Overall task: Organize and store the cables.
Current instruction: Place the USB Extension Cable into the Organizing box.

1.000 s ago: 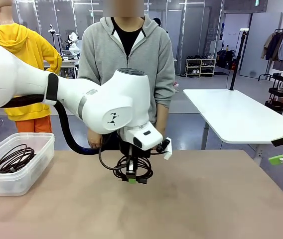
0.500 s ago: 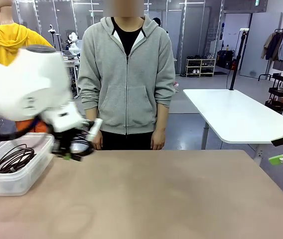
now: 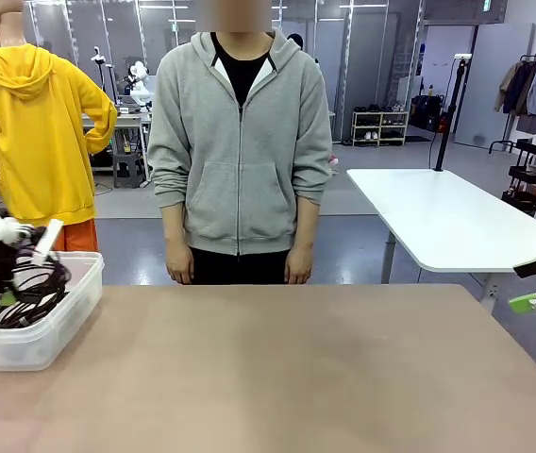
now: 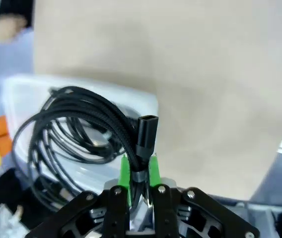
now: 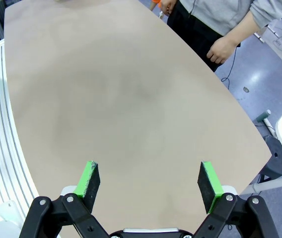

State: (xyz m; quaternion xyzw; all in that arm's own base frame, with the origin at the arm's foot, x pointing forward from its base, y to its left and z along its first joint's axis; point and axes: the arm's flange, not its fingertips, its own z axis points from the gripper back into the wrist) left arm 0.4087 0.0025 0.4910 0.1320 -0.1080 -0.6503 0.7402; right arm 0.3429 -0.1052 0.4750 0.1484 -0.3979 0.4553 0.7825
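Over the clear plastic bin (image 3: 37, 321) at the left edge of the tabletop (image 3: 277, 368), the left end effector (image 4: 137, 171) hangs with its green pads (image 4: 125, 171) pinched on a coiled black cable (image 4: 74, 124), whose plug (image 4: 146, 134) sticks up just past the pads. Another coil of cable (image 3: 23, 304) lies inside the bin. At the right edge, the right end effector (image 5: 150, 182) hovers over bare tabletop with its fingers spread wide and nothing between them, while a person (image 3: 240, 142) stands at the far side, hands down.
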